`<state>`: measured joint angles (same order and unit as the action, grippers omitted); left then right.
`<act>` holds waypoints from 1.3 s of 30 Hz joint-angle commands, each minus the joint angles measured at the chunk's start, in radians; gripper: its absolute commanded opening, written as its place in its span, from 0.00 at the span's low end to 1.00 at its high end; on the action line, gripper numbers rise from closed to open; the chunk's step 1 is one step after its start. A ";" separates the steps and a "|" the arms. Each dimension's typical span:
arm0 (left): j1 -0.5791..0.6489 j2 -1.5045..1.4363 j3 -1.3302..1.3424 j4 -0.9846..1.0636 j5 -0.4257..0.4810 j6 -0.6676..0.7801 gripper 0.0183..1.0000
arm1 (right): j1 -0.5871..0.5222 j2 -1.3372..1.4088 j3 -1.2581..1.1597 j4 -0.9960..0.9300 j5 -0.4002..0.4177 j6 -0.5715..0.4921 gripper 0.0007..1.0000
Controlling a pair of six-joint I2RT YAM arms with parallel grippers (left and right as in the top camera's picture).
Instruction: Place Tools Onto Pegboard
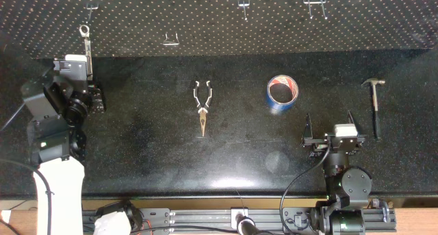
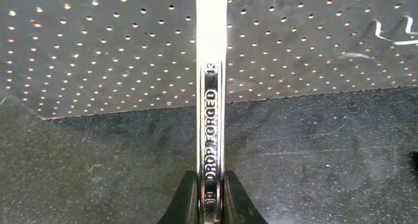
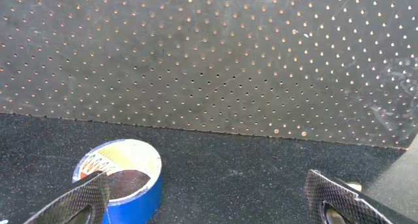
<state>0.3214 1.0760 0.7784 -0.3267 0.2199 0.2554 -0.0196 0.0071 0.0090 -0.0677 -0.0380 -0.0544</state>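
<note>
My left gripper (image 1: pixel 87 62) is shut on a silver wrench (image 1: pixel 86 42) at the far left; the wrench points up toward the pegboard (image 1: pixel 205 19), its ring end near a hook (image 1: pixel 89 10). In the left wrist view the wrench shaft (image 2: pixel 211 87) runs up from between the fingers (image 2: pixel 185 201). Pliers (image 1: pixel 202 106) lie at the table's middle. A blue tape roll (image 1: pixel 282 94) sits right of them, also the tape roll (image 3: pixel 121 175) in the right wrist view. A hammer (image 1: pixel 374 105) lies at the far right. My right gripper (image 1: pixel 330 129) stands open near the front, below the tape.
Several metal hooks hang on the pegboard: one (image 1: pixel 171 38) left of centre, one (image 1: pixel 243 7) and one (image 1: pixel 315 7) farther right. The black tabletop (image 1: pixel 150 146) has open room between the wrench and the pliers.
</note>
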 commanded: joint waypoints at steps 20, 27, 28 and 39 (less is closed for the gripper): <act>-0.001 0.036 0.001 0.063 -0.030 -0.016 0.01 | -0.003 -0.006 -0.005 -0.002 0.005 -0.003 0.97; -0.001 0.056 0.001 0.063 -0.029 -0.016 0.01 | -0.003 -0.006 -0.005 -0.002 0.005 -0.003 0.98; -0.001 0.060 0.001 0.063 -0.028 -0.016 0.01 | -0.003 -0.006 -0.005 -0.002 0.005 -0.003 0.98; -0.002 0.084 0.001 0.119 -0.028 -0.016 0.01 | -0.003 -0.006 -0.005 -0.002 0.005 -0.003 0.97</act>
<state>0.3199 1.1542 0.7784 -0.2234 0.1989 0.2554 -0.0196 0.0074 0.0090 -0.0677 -0.0383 -0.0544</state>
